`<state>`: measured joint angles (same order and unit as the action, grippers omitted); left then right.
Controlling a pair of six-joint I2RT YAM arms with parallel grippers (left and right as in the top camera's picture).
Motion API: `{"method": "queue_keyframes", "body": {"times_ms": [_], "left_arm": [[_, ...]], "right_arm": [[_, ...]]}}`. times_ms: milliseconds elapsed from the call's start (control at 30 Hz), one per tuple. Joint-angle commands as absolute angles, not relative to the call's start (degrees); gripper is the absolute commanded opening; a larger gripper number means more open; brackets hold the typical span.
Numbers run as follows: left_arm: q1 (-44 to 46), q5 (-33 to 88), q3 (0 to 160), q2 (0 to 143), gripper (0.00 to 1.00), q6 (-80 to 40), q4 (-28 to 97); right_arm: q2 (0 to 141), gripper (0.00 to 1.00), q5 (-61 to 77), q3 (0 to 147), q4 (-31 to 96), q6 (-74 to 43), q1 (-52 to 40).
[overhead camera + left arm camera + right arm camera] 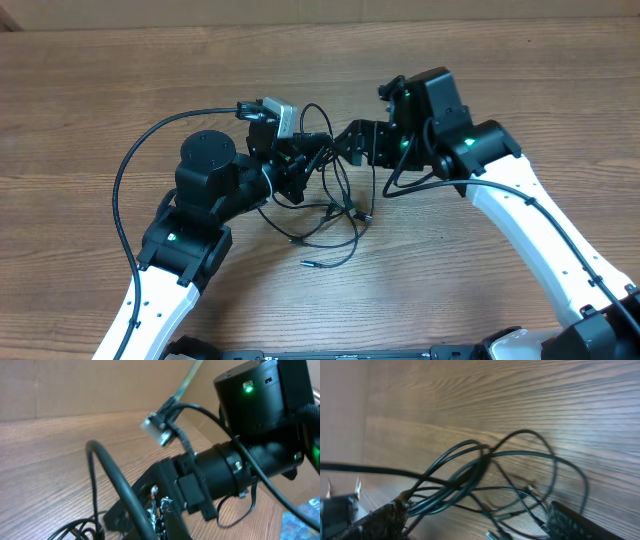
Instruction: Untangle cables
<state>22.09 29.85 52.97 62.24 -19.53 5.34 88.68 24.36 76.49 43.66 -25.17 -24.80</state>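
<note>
Overhead, the wooden tabletop (100,80) carries the tangled cables (480,462) at its centre; right fingers (580,522) stand spread wide around them, gripping nothing; left fingers (152,504) are pinched shut on one strand.

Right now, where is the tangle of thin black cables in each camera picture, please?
Overhead: the tangle of thin black cables lies near the centre of the picture, spreading a little below it.
Left wrist: only a little of it shows, at the bottom left corner.
Right wrist: it fills the middle and lower part.
Shared landmark: the wood-grain table, which lies under the cables in all three views.
</note>
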Motion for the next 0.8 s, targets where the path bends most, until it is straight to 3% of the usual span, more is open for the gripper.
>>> {"method": "queue_keyframes", "body": {"times_ms": [0, 167, 367, 767], "left_arm": [[21.9, 31.6, 55.0, 60.4, 0.04, -20.6, 2.8], [21.8, 31.6, 55.5, 58.7, 0.04, -23.6, -2.5], [20.1, 28.5, 56.5, 53.6, 0.04, -24.1, -4.8], [-3.5, 25.6, 56.5, 48.7, 0.04, -24.9, 7.0]], "right_arm": [[89.9, 0.94, 24.9, 77.2, 43.1, -28.2, -26.2], [94.6, 0.96, 25.0, 77.2, 42.2, -36.3, -26.6], [102.0, 0.95, 22.5, 77.2, 43.0, -37.8, -26.4], [103.2, 0.95, 4.9, 77.2, 54.8, -38.6, -17.7]]}}
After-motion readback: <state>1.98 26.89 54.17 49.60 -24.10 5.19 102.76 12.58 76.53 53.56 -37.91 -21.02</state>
